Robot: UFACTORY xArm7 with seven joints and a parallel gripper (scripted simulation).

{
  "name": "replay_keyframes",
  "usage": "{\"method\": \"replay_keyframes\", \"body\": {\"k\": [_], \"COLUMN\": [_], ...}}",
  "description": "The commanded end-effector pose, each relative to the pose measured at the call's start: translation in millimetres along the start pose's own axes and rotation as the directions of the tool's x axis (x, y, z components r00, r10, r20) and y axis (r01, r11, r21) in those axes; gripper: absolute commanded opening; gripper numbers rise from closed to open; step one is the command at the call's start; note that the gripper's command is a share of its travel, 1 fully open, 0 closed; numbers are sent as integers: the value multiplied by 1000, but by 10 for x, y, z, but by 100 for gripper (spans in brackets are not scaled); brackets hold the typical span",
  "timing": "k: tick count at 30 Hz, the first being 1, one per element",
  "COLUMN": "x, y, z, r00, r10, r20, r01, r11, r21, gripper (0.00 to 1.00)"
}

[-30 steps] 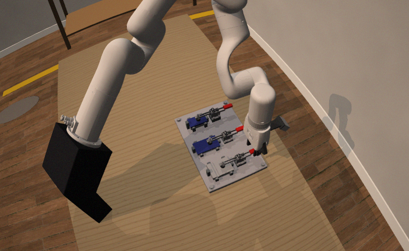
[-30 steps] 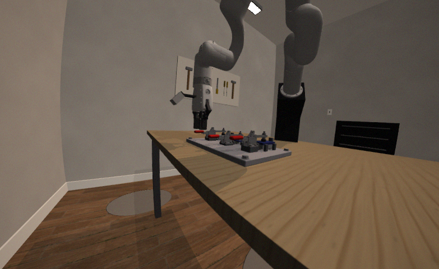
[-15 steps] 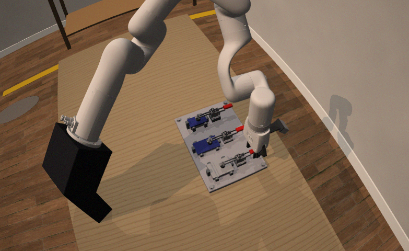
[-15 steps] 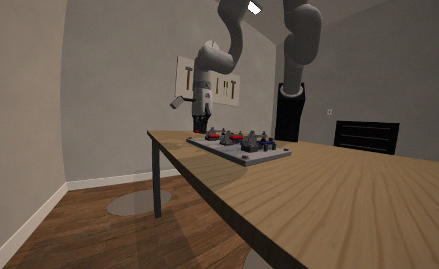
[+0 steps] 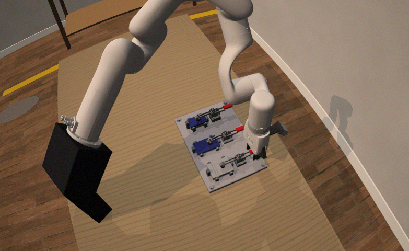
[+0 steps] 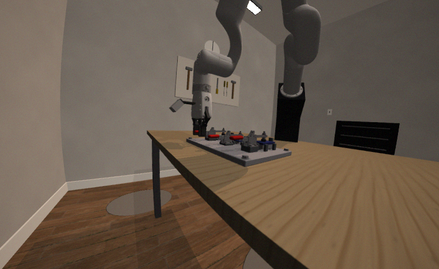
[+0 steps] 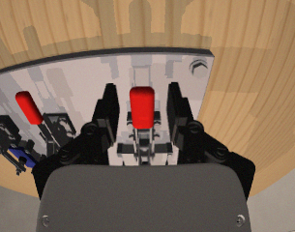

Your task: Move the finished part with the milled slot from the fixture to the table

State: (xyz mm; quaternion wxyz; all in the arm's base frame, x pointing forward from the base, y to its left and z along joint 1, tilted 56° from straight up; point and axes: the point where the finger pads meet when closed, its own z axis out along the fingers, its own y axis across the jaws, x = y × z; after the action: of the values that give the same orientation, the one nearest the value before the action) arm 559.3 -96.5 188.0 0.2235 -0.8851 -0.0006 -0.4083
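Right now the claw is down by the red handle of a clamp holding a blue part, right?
Not quite. The claw is down by a red handle, but that clamp sits over the grey slotted part, not a blue one. The top view shows both blue parts farther along the fixture plate.
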Motion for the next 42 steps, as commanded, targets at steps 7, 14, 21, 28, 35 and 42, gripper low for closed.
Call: {"method": "replay_keyframes", "body": {"k": [7,14,21,28,35,42], "x": [9,9,9,9,9,9], "y": [14,14,14,14,14,14], "z": [-11,-11,-11,-11,-11,-11], "r00": [1000,1000,1000,1000,1000,1000], "r10": [0,0,0,0,0,0], "r20": [-2,-2,-2,-2,-2,-2], "r01": [0,0,0,0,0,0], "r11": [1000,1000,1000,1000,1000,1000], "r21": [-3,-3,-3,-3,-3,-3], "gripper": [0,0,0,0,0,0]}}
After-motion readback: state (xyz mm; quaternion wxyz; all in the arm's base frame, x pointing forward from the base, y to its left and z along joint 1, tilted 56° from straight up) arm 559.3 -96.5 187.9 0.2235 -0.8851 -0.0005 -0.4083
